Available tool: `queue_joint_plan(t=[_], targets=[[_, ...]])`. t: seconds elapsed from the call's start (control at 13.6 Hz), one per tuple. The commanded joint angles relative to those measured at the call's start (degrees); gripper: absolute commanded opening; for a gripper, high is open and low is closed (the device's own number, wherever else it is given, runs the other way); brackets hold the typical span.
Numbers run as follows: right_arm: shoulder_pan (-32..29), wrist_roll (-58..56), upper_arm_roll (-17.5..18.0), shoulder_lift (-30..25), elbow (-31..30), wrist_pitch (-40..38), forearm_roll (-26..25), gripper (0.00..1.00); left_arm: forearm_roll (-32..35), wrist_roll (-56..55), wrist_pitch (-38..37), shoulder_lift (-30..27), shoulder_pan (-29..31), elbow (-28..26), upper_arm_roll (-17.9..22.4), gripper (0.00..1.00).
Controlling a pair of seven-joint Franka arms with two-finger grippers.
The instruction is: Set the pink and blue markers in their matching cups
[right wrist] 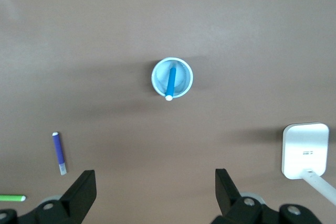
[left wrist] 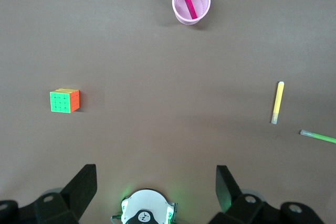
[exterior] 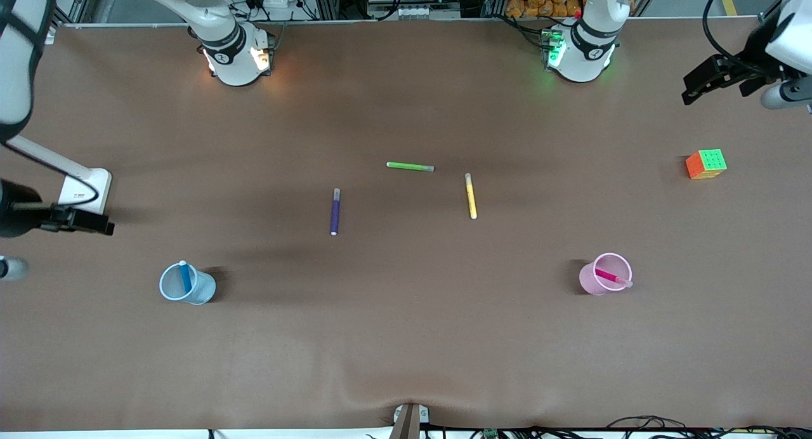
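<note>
The pink marker (exterior: 610,277) stands slanted in the pale pink cup (exterior: 589,280) toward the left arm's end of the table. The blue marker (exterior: 185,277) stands in the pale blue cup (exterior: 204,291) toward the right arm's end. My left gripper (exterior: 698,87) is open and empty, high over the table's edge at its own end. In the left wrist view (left wrist: 156,182) the pink cup (left wrist: 205,9) and pink marker (left wrist: 189,4) lie far off. My right gripper (exterior: 104,225) is open and empty above its end of the table. The right wrist view (right wrist: 156,182) shows the blue cup (right wrist: 157,80) with the blue marker (right wrist: 170,83).
A dark purple pen (exterior: 334,211), a green pen (exterior: 410,166) and a yellow pen (exterior: 471,196) lie mid-table. A colour cube (exterior: 706,163) sits near the left arm's end. A white stand base (exterior: 89,184) sits under the right arm.
</note>
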Motion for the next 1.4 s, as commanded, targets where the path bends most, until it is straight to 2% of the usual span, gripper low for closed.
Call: queue_joint_plan(t=[0.0, 0.22, 0.29, 0.44, 0.59, 0.66, 0.96, 1.32], targets=[[-0.2, -0.3, 0.2, -7.4, -3.6, -1.3, -0.9, 1.0, -0.8, 0.7, 2.5, -3.7, -0.8, -4.6, 1.4, 1.0], [0.7, -0.7, 0.2, -9.6, -5.4, -1.3, -1.7, 1.0, -0.8, 0.7, 3.1, -2.7, -0.6, -3.9, 1.4, 1.0], [0.3, -0.8, 0.2, -11.9, -8.6, -0.4, -1.7, 1.0, -0.8, 0.7, 3.1, -2.7, -0.7, -3.9, 1.2, 1.0], [0.2, -2.2, 0.1, -18.0, -18.2, 3.6, -1.9, 1.0, -0.8, 0.8, 3.1, -2.7, -0.8, -3.9, 1.1, 1.0], [-1.5, -8.2, -0.2, -25.9, -29.8, 9.5, -2.2, 1.0, -0.8, 0.8, 3.0, -3.0, -0.8, -4.3, 0.9, 1.0], [-2.3, -9.6, -0.2, -28.3, -33.3, 10.7, -2.2, 1.0, -0.8, 0.8, 2.8, -3.2, -0.8, -4.3, 0.7, 1.0], [-2.3, -9.7, -0.2, -28.6, -33.7, 7.1, -2.3, 1.0, -0.8, 0.8, 2.4, -3.7, -0.9, -4.6, 0.6, 1.0], [-2.2, -9.5, -0.1, -27.0, -25.7, 6.1, -3.7, 1.0, -0.8, 0.8, 2.4, -3.7, -0.6, -4.2, 0.7, 1.0]])
